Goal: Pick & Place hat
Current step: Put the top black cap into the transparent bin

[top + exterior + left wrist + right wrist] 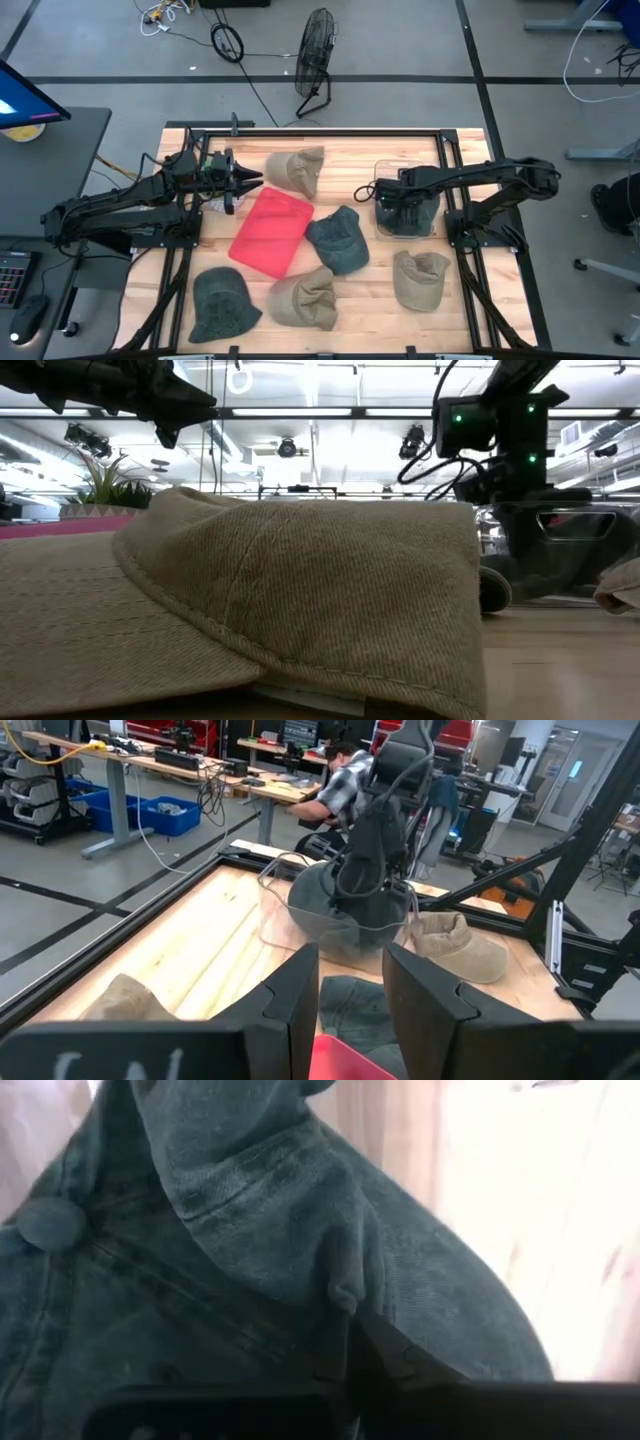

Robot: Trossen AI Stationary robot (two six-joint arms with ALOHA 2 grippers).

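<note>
A dark teal hat point(408, 212) sits in a clear plastic bin point(382, 172) at the table's far right; in the left wrist view the hat point(318, 898) fills the bin point(268, 910). My right gripper point(395, 203) points down into the bin and is shut on this hat. My left gripper point(245, 182) hovers open over the far left of the table, beside a red pad point(272, 232), holding nothing; its fingers point(295, 990) show a clear gap. Several more hats lie on the table. My right gripper comes at the dark teal hat from above, pointing down. A raised fold of its cloth point(345, 1295) runs in beside the one finger point(400, 1370) that shows; the cloth hides the other finger. The hat's body rests inside the bin.
Other hats lie on the wood: tan point(297, 168) at the far middle, dark teal point(338, 240) in the middle, tan point(305, 297) and dark green point(222, 303) near the front, tan point(420, 278) near right. A black frame point(300, 131) rims the table. A person point(345, 775) sits beyond.
</note>
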